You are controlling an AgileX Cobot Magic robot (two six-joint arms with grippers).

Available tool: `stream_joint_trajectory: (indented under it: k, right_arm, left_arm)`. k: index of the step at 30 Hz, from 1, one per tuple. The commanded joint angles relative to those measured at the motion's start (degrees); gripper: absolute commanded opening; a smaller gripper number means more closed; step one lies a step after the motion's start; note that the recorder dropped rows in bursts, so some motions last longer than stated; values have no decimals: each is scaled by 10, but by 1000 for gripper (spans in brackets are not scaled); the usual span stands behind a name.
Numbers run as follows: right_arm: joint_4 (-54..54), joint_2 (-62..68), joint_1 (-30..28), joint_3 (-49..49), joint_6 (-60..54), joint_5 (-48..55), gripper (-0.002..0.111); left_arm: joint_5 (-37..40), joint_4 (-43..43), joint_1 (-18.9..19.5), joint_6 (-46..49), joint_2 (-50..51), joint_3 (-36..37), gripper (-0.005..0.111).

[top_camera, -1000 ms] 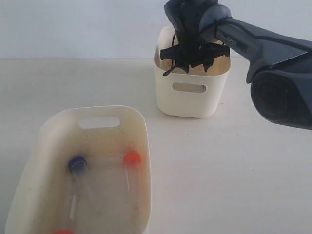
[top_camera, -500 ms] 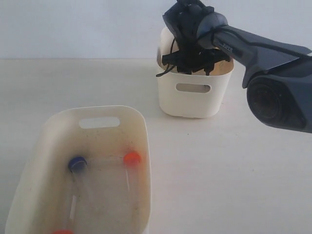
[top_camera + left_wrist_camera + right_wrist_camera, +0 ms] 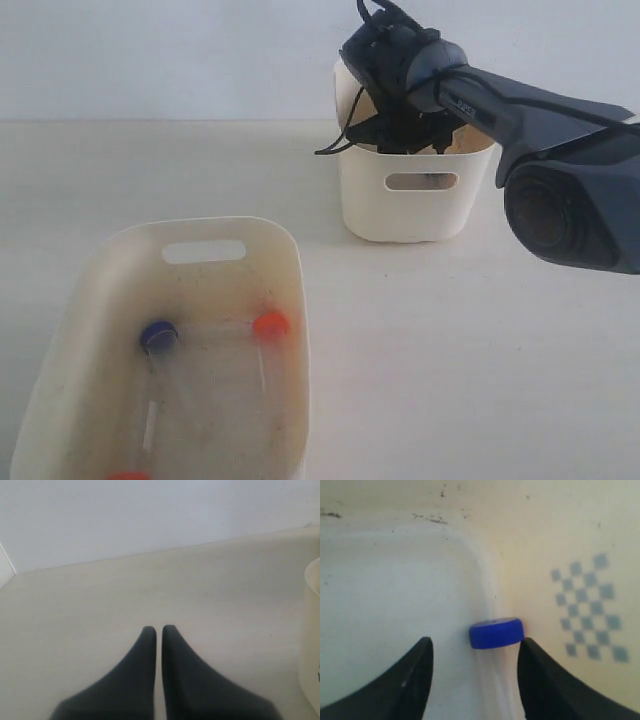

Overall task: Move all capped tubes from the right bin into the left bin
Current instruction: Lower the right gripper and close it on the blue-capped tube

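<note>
A: Right gripper, status?
B: Down inside the right bin, jaws wide, not clamped. A blue-capped tube sits btw. the fingers by the bin's rounded corner, its cap just beside one finger. Contact: can't tell.
A: Left gripper?
B: Over the bare surface, fingers nearly touching, nothing btw. them.
A: Left bin?
B: At the near edge of the ext. view, well apart from the right bin. It holds a dark-blue-cap tube, an orange-cap tube and a 2nd orange cap, cut off by the frame.
A: Any text?
B: Small white lettering on the right arm, too small to read. Also a blue-grey checker patch on the right bin's inner wall.
</note>
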Motion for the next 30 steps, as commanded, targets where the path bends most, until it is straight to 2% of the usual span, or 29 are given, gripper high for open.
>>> stream_joint_trajectory:
  k: [1,4,8,10,25,28,30]
  right_arm:
    - [-24,-8,-6,-2,-30,3,50]
    - [-25,-8,-6,-2,-44,3,51]
    - [-31,-4,-9,-2,-55,3,65]
    - [-29,-2,-12,-2,-64,3,69]
    - [-12,21,-17,-2,-69,3,68]
    - [-12,26,-17,-2,-80,3,63]
    - [-12,30,-17,-2,-82,3,54]
  left_arm:
    - [-9,-1,1,-7,-1,-2,4]
    - [-9,-1,1,-7,-1,-2,4]
    - [-9,-1,1,-7,-1,-2,4]
    - [-9,-1,1,-7,-1,-2,4]
    - [-9,-1,1,-7,-1,-2,4]
    - [-9,-1,1,-7,-1,-2,4]
    - [-9,-1,1,-7,-1,-2,4]
